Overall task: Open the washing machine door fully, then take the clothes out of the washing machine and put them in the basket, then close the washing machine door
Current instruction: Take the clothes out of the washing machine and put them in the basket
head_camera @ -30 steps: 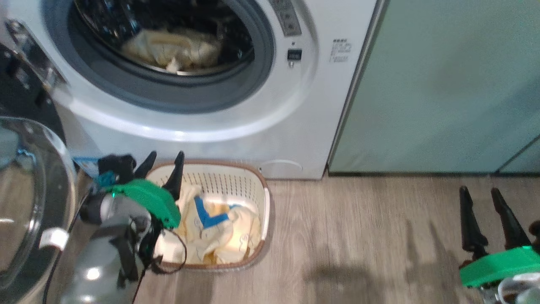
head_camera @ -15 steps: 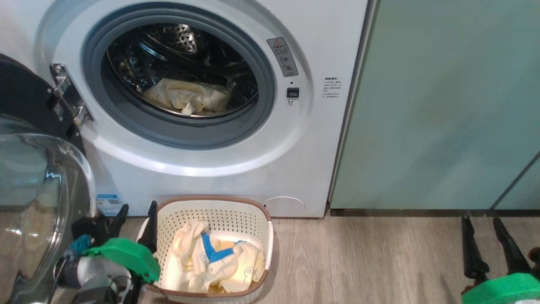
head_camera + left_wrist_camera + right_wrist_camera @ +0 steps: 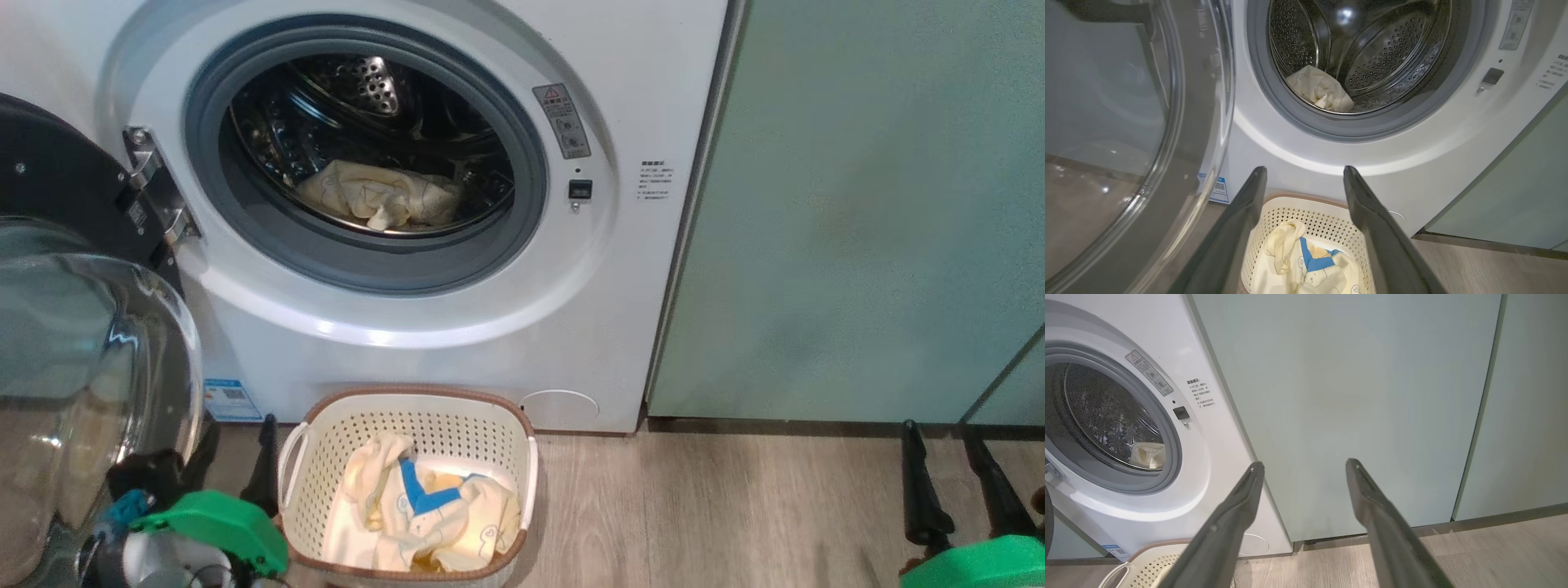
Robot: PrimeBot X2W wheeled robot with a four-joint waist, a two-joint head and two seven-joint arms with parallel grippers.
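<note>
The washing machine (image 3: 457, 343) stands with its drum open. The washing machine door (image 3: 57, 192) is swung wide to the left, its glass bowl (image 3: 1106, 122) close to my left arm. One pale yellow piece of the clothes (image 3: 380, 200) lies in the drum (image 3: 1321, 87). More clothes (image 3: 424, 514), yellow with blue, lie in the basket (image 3: 306, 457) on the floor before the washer. My left gripper (image 3: 237, 433) hangs open and empty just left of the basket; in its wrist view (image 3: 1304, 169) the fingers frame the basket (image 3: 1306, 198). My right gripper (image 3: 939, 433) is open and empty at the far right (image 3: 1304, 463).
Pale green cabinet doors (image 3: 857, 204) fill the wall right of the washer (image 3: 1372, 396). Wood-look floor (image 3: 718, 506) stretches between the basket and my right gripper. A blue label (image 3: 229, 400) sits low on the washer's front.
The head camera has tilted up, showing more of the drum. My left gripper has drawn back from over the basket's left rim to beside it. The right gripper stays open.
</note>
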